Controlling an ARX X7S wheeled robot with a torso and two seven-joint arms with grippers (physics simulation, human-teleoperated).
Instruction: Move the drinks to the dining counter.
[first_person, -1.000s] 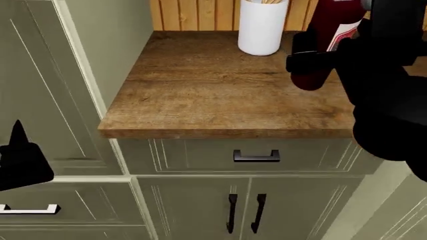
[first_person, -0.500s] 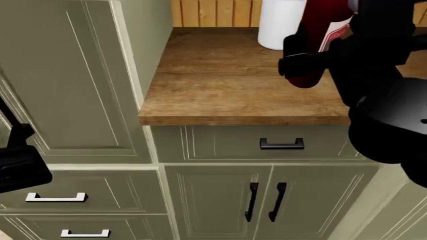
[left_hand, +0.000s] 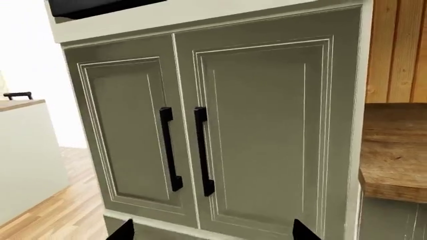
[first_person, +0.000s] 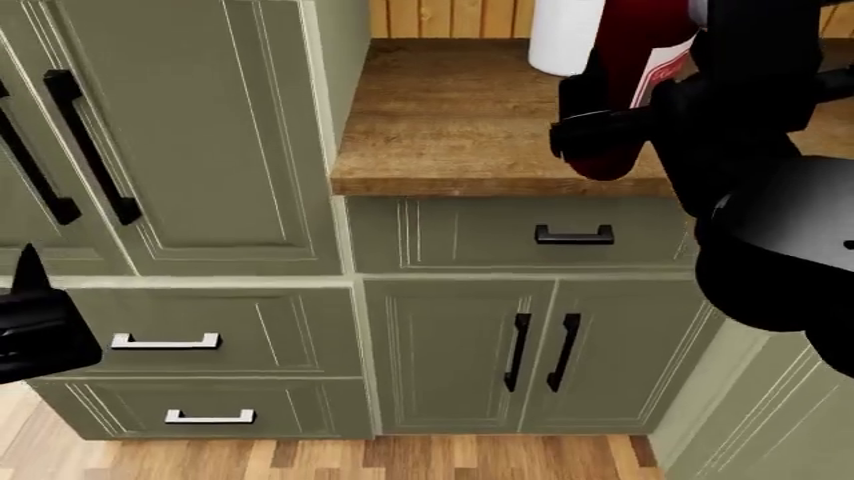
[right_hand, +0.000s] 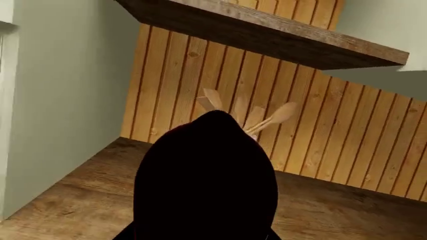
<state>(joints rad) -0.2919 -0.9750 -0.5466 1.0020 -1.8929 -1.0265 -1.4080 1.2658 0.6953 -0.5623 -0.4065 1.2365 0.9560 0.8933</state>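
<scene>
Wine bottle, dark red with a white label, sits clamped in our right gripper above the front edge of the dark wood worktop, a white utensil holder just behind it. Our left gripper shows low beside the drawers; we cannot tell its finger spacing. Left wrist view: its fingertips wide apart, facing cabinet doors. Right wrist view: the bottle fills the foreground before wooden spoons.

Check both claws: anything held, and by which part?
The right claw grips the wine bottle around its lower body, lifted above the worktop. The left claw holds nothing; its fingers are apart.
</scene>
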